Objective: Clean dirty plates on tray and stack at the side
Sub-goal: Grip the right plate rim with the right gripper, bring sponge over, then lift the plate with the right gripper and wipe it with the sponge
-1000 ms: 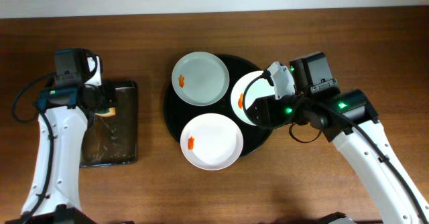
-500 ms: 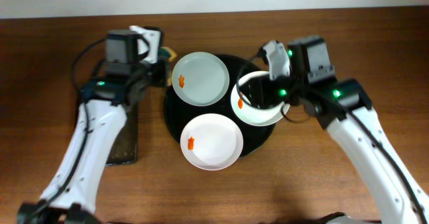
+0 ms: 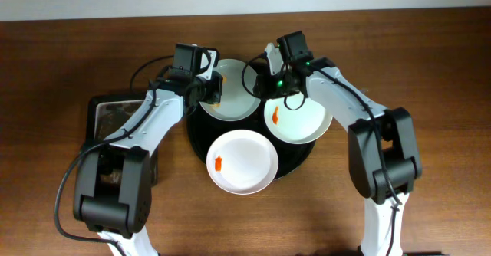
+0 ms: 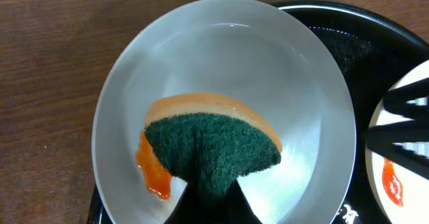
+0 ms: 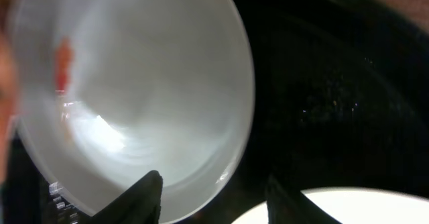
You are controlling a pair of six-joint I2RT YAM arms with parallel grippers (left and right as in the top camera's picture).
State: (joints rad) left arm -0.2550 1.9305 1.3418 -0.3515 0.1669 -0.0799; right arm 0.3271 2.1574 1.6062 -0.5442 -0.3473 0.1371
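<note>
1. The left gripper point(image 4: 209, 200) is clamped on a green-and-orange scouring sponge point(image 4: 214, 140). The sponge hangs green side up over the rear round white plate point(image 4: 281, 83), just beside the orange-red smear point(image 4: 153, 174), ready for rubbing. I cannot tell whether it touches.
2. The right gripper point(image 5: 214, 197) has its fingers apart, astride the rim of this same plate. I judge it means to steady the plate against the sponge.
3. All three plates lie on the large round glossy black tray point(image 3: 196, 137). The right plate point(image 3: 303, 122) and the front plate point(image 3: 245, 160) are both smeared, and nothing is stacked yet.
</note>
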